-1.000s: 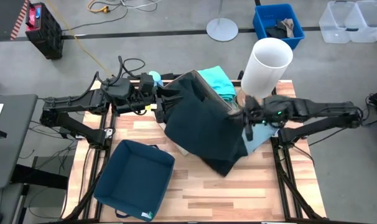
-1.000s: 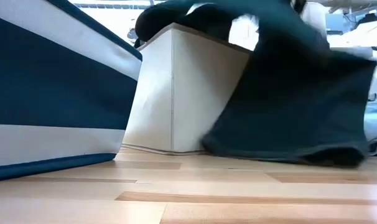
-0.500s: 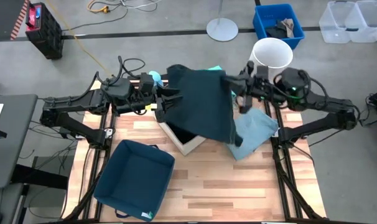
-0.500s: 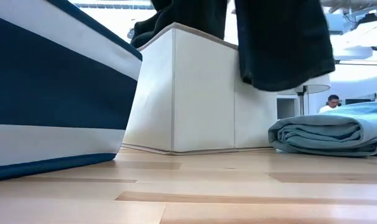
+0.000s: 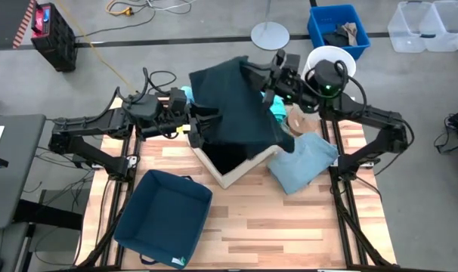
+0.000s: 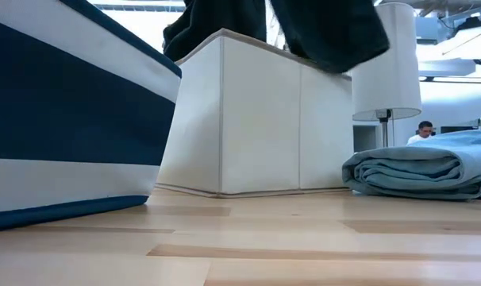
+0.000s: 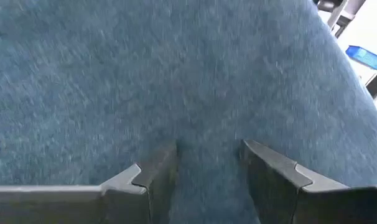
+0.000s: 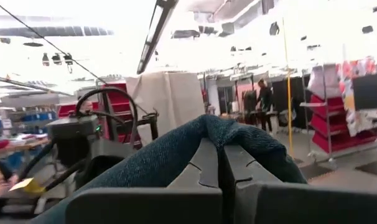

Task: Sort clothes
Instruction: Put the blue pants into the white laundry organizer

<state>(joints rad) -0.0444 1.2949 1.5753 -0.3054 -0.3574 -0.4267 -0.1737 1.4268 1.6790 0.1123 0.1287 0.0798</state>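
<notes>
Jeans (image 5: pixel 236 106) now hang draped over the far side of the beige box (image 5: pixel 248 168) in the high view, where a second ago they spread across the table's middle and hid most of the box and the pale blue garment (image 5: pixel 304 162); the right gripper (image 5: pixel 261 79), shut on the jeans, has swung them up and back toward the table's far edge, so box mouth and blue garment are uncovered. The left gripper (image 5: pixel 206 121) sits at the box's left far corner against the same cloth, unmoved over the last second. A turquoise garment (image 5: pixel 276 109) shows just right of the jeans, and the navy box (image 5: pixel 165 219) stands near left with nothing in it. In the low view the jeans (image 6: pixel 336 32) have risen from trailing on the wood to hanging at the beige box's (image 6: pixel 256 119) top rim, and the folded blue garment (image 6: pixel 419 171) lies bare at right. The left wrist view shows that arm's fingers (image 7: pixel 148 180) part-open with jeans cloth (image 7: pixel 176 74) between them; whether they pinch it I cannot tell. The right wrist view shows its fingers (image 8: pixel 204 168) pressed together on a fold of jeans (image 8: pixel 238 134). My reading: the jeans are lined up to be dropped into the beige box.
</notes>
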